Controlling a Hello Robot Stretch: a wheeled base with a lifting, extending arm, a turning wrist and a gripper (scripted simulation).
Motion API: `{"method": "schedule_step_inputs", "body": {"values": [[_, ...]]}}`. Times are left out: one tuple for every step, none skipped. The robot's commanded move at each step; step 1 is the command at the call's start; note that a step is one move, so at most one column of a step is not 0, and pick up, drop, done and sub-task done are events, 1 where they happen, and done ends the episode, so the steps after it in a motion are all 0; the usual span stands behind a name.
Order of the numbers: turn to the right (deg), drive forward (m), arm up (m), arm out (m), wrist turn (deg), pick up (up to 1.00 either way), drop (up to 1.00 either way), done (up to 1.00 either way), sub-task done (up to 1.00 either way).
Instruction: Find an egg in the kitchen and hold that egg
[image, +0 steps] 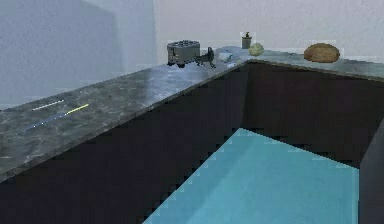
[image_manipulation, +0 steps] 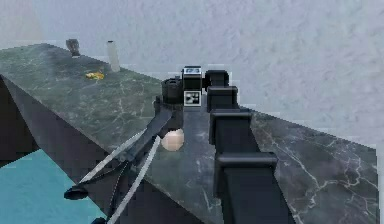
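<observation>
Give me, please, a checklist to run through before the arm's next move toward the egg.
1. Target in sight: ok. A pale egg-shaped thing shows against the counter.
2. Pincer near the target: ok. Its thin fingers run close past it in the arm side view.
3. Target held: cannot tell. The counter lies right behind it.
4. Fingers touching it: cannot tell.
5. Neighbours out of the way: ok. The white cylinder and the yellow scrap are well along the counter.
</observation>
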Motion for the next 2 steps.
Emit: {"method": "schedule_step_inputs", "body": {"values": [[0.0,0.0,0.0,0.0,45.0,0.0,0.0,0.0,0.0],[0.0,0.0,0.0,0.0,45.0,0.0,0.0,0.0,0.0]]}}
